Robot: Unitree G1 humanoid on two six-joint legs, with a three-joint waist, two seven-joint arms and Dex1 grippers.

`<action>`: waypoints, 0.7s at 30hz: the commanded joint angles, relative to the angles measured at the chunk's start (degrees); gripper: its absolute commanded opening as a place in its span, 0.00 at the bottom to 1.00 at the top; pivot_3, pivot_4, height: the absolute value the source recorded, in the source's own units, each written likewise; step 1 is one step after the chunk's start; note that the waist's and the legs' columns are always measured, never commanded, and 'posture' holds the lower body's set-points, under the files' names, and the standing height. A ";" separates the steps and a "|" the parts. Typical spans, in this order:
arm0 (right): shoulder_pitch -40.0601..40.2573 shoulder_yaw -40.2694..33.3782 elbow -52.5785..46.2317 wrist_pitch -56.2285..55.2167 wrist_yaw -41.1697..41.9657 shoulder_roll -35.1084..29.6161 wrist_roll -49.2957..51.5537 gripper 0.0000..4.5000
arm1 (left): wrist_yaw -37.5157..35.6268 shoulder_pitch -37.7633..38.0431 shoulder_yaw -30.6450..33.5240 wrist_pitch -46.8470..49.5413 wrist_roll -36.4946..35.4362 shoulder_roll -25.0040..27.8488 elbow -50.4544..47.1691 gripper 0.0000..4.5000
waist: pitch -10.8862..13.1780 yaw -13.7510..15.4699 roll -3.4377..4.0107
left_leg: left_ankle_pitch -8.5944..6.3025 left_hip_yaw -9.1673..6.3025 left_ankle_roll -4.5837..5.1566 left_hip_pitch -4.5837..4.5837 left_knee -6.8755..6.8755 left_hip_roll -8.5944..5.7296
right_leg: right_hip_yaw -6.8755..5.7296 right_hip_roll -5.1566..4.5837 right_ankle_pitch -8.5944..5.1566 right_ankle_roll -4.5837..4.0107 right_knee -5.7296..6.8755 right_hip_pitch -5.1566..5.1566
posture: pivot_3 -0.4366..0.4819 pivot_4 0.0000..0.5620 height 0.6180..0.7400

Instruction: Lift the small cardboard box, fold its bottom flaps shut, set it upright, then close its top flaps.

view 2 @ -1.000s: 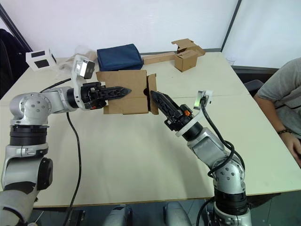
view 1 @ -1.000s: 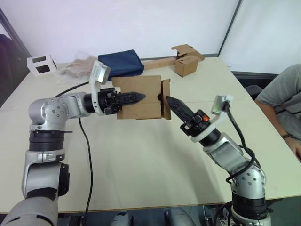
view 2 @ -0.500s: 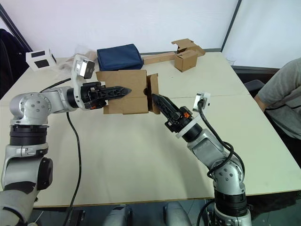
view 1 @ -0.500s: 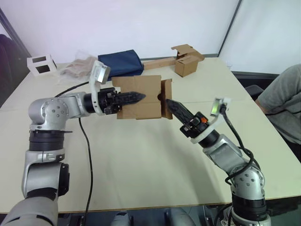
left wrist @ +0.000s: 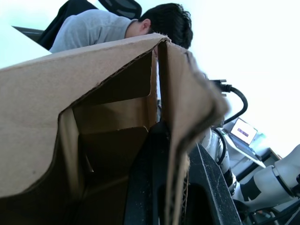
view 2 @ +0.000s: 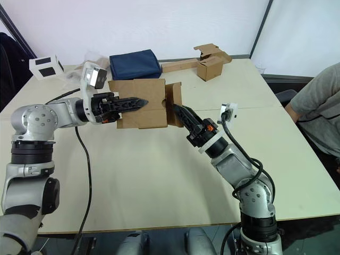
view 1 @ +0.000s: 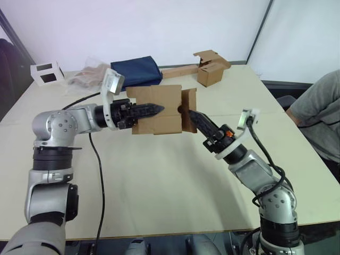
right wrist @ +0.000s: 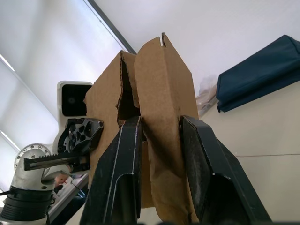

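The small cardboard box [view 1: 159,109] hangs in the air over the table's middle, lying on its side with its flapped ends facing left and right. My left gripper [view 1: 155,109] is shut on one of its walls, with one finger [left wrist: 150,187] inside the box and the other outside. My right gripper [view 1: 190,113] reaches in from the right, at the box's right-hand end. There its fingers [right wrist: 124,159] stand open on either side of a cardboard flap [right wrist: 161,79].
At the back of the table [view 1: 159,180] are a dark blue bag [view 1: 137,70], another brown box on a long strip [view 1: 210,71], a white box with black windows [view 1: 47,73] and crumpled plastic [view 1: 85,78]. A person [view 1: 319,111] sits at the right edge. A black cable [view 1: 100,175] trails over the left side.
My right gripper has moved slightly down at the box's right-hand flap, and its fingers now straddle it. The left arm and the box have kept still.
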 commanded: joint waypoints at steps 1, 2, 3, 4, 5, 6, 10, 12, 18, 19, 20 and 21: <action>-1.37 -0.29 -1.15 -1.23 0.16 0.65 -0.59 0.29 | -0.21 -1.56 1.80 -0.73 -1.13 0.38 -0.84 0.00 | 0.00 -0.01 0.00 | 0.00 0.00 0.00 0.00 0.00 0.00 | 0.00 0.00 0.00 0.00 0.00 0.00 | 0.48 0.27 1.00; -1.45 -0.35 -1.24 -1.21 0.13 0.70 -0.55 0.29 | -0.15 -1.58 1.81 -0.75 -1.13 0.32 -0.82 0.00 | 0.00 -0.02 0.00 | 0.00 0.00 0.00 0.00 0.00 0.00 | 0.00 0.00 0.00 0.00 0.00 0.00 | 0.48 0.27 1.00; -1.48 -0.38 -1.35 -1.12 0.09 0.70 -0.48 0.29 | -0.08 -1.61 1.85 -0.76 -1.14 0.28 -0.78 0.00 | 0.00 -0.02 0.00 | 0.00 0.00 0.00 0.00 0.00 0.00 | 0.00 0.00 0.00 0.00 0.00 0.00 | 0.48 0.27 1.00; -1.54 -0.43 -1.36 -1.06 0.13 0.67 -0.44 0.23 | -0.07 -1.68 1.84 -0.81 -1.09 0.24 -0.68 0.00 | 0.00 -0.01 0.00 | 0.00 0.00 0.00 0.00 0.00 0.00 | 0.00 0.00 0.00 0.00 0.00 0.00 | 0.48 0.27 1.00; -1.56 -0.46 -1.39 -0.98 0.11 0.65 -0.33 0.17 | -0.07 -1.69 1.86 -0.84 -1.09 0.23 -0.63 0.00 | 0.00 0.00 0.00 | 0.00 0.00 0.00 0.00 0.00 0.00 | 0.00 0.00 0.00 0.00 0.00 0.00 | 0.48 0.27 1.00; -1.53 -0.51 -1.47 -0.97 0.20 0.67 -0.15 0.13 | -0.06 -1.64 1.87 -0.87 -1.09 0.22 -0.64 0.00 | 0.00 0.00 0.00 | 0.00 0.00 0.00 0.00 0.00 0.00 | 0.00 0.00 0.00 0.00 0.00 0.00 | 0.48 0.27 1.00; -1.41 -0.88 -2.16 -0.13 0.58 0.48 2.11 0.13 | 0.00 -1.11 1.99 -0.95 -1.18 0.24 -0.99 0.00 | 0.00 -0.03 0.00 | 0.00 0.00 0.00 0.00 0.00 0.00 | 0.00 0.00 0.00 0.00 0.00 0.00 | 0.48 0.27 1.00; -1.22 -1.09 -2.82 0.64 1.06 0.02 4.12 0.13 | 0.13 -0.80 2.13 -0.98 -1.25 0.23 -1.19 0.00 | 0.00 -0.01 0.00 | 0.00 0.00 0.00 0.00 0.00 0.00 | 0.00 0.00 0.00 0.00 0.00 0.00 | 0.48 0.27 1.00; -1.18 -1.93 -3.11 1.47 1.17 -0.59 7.02 0.13 | 0.61 -0.83 2.35 -1.23 -1.33 -0.11 -1.09 0.00 | 0.00 -0.01 0.00 | 0.00 0.00 0.00 0.00 0.00 0.00 | 0.00 0.00 0.00 0.00 0.00 0.00 | 0.48 0.27 1.00; -1.24 -2.08 -3.10 1.43 1.15 -0.54 7.55 0.13 | 0.61 -0.85 2.35 -1.27 -1.37 -0.09 -1.10 0.00 | 0.00 -0.01 0.00 | 0.00 0.00 0.00 0.00 0.00 0.00 | 0.00 0.00 0.00 0.00 0.00 0.00 | 0.48 0.27 1.00; -1.34 -2.22 -3.07 1.30 1.04 -0.52 7.73 0.13 | 0.69 -0.89 2.42 -1.27 -1.46 -0.08 -1.07 0.00 | 0.00 -0.01 0.00 | 0.00 0.00 0.00 0.00 0.00 0.00 | 0.00 0.00 0.00 0.00 0.00 0.00 | 0.48 0.27 1.00; -1.34 -2.32 -3.05 1.22 0.99 -0.46 8.07 0.13 | 0.75 -0.87 2.44 -1.29 -1.54 -0.06 -1.11 0.00 | 0.00 0.00 0.00 | 0.00 0.00 0.00 0.00 0.00 0.00 | 0.00 0.00 0.00 0.00 0.00 0.00 | 0.48 0.27 1.00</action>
